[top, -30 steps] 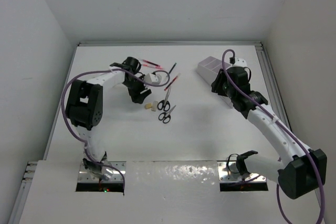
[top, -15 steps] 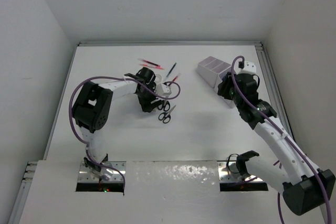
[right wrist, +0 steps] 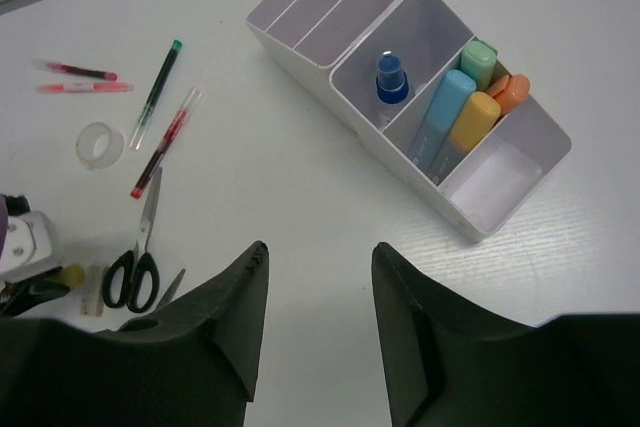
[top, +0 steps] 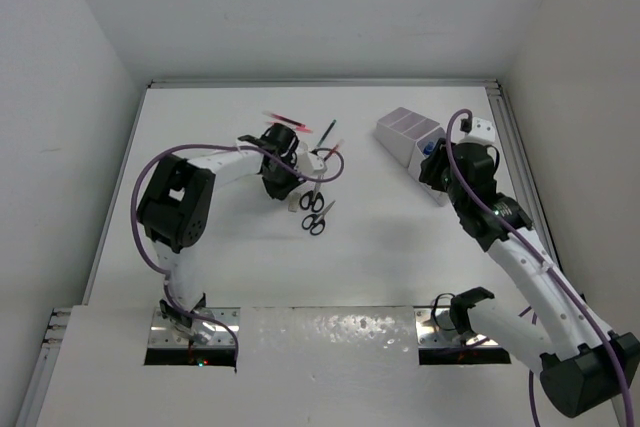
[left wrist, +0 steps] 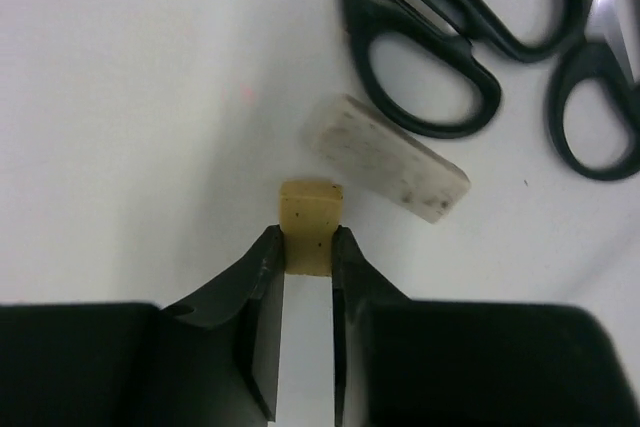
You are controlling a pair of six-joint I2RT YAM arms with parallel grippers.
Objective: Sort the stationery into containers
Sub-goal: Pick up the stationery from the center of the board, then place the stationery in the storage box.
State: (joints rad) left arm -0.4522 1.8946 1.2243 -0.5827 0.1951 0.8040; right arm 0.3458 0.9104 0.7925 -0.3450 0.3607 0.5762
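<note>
The left arm's fingers [left wrist: 262,277] are clamped on a small yellow-beige rubber eraser [left wrist: 311,212]. Its long axis runs in line with them and its end pokes out past the tips (low over the white counter [left wrist: 120,97], by the look). Eraser and fingers sit well to the left of the white stepped plastic organiser [top: 402,132], so the carry should run rightward. The right arm's fingers [right wrist: 235,317], apart and empty, hover just beside the organiser, nearer to it than the left.

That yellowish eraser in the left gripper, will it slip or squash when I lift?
Probably light and slightly rubbery: the yellowish eraser is a small block. The left gripper pinches only its near end, so it may pivot or slip.
</note>
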